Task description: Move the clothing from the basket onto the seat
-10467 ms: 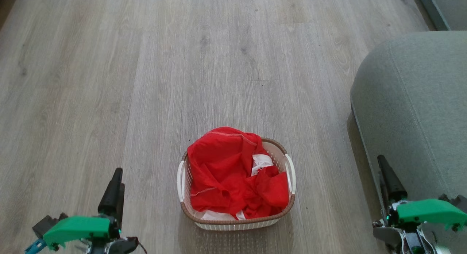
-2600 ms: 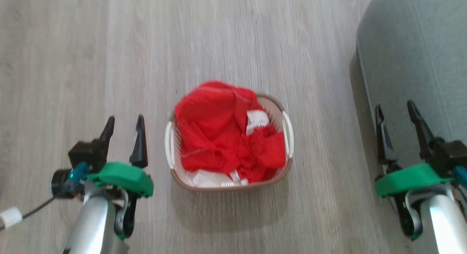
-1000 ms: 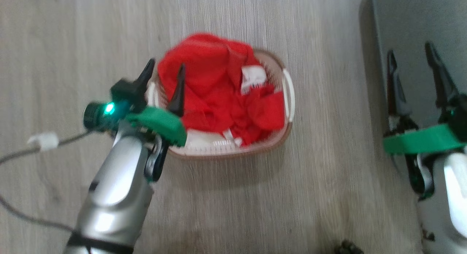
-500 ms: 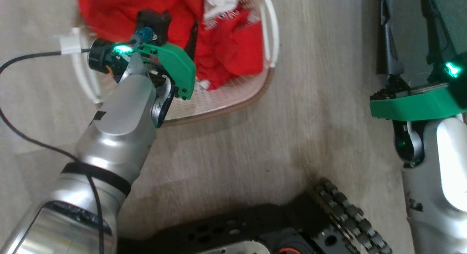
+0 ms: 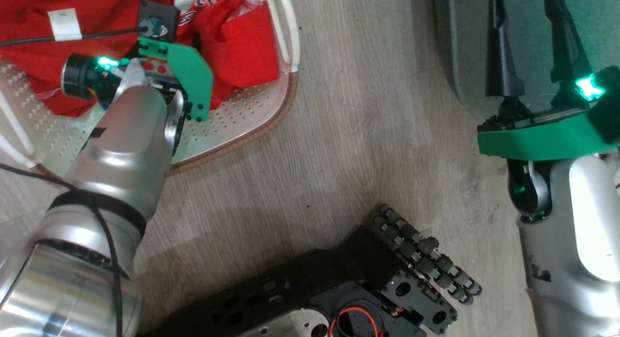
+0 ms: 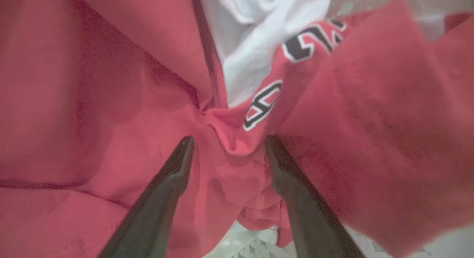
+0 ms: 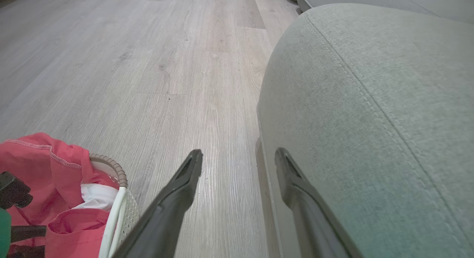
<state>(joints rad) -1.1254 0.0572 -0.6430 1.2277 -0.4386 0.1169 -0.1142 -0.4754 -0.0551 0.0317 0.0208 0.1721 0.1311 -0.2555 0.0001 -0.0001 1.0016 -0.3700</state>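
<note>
The wheeled base (image 5: 339, 288) is sitting nearest on the wood floor (image 5: 363, 133). Beyond it the left arm is angling down into the basket (image 5: 252, 119). The left tool (image 6: 228, 139) is spread, its fingers straddling a fold of the clothing (image 6: 111, 83), which is lying in the basket. The right tool (image 7: 239, 152) is hovering spread beside the seat (image 7: 370, 102).

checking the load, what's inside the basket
The red clothing with white parts lies in the basket, the left claw open around a fold. Anything beneath the fabric is covered.
</note>
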